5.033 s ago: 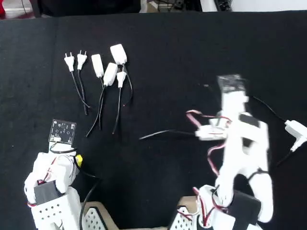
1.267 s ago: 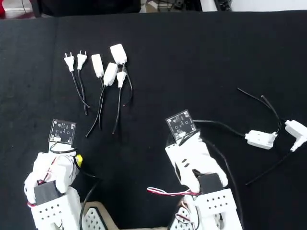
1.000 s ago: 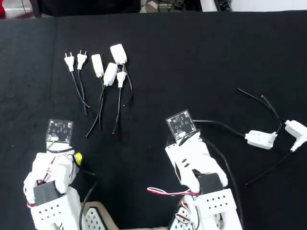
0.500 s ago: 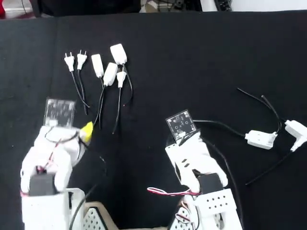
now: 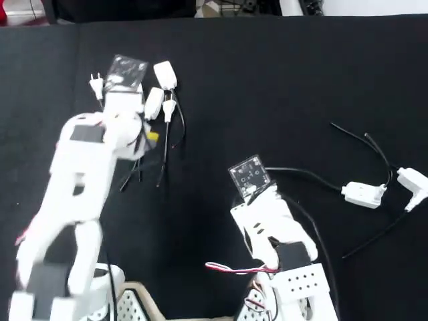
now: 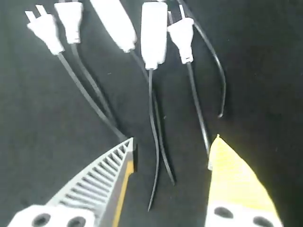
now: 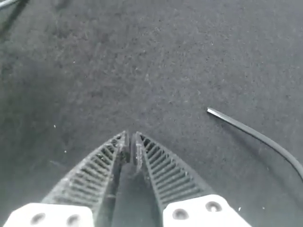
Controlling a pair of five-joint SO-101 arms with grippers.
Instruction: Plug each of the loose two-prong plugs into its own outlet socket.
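Note:
Two loose two-prong plugs (image 6: 45, 30) (image 6: 71, 16) lie side by side on the black table. Next to them are three white sockets (image 6: 113, 21) (image 6: 154, 30) and a third plug (image 6: 182, 35), each trailing a black cable. My left gripper (image 6: 173, 146) hangs open over those cables, just short of the plugs, holding nothing. In the high view the left arm (image 5: 100, 144) stretches to this cluster at the far left, hiding part of it. My right gripper (image 7: 130, 142) is shut and empty, low over bare table near the front centre (image 5: 249, 177).
At the right side lie a white socket (image 5: 361, 194) with a plug in it and another white socket (image 5: 413, 180), with black cables looping around them. A black cable end (image 7: 255, 135) lies ahead of the right gripper. Bare black table spans the middle.
The left arm has swung out from its folded pose at the front left to the plug cluster at the back left. The right arm has folded back from its stretched-out pose.

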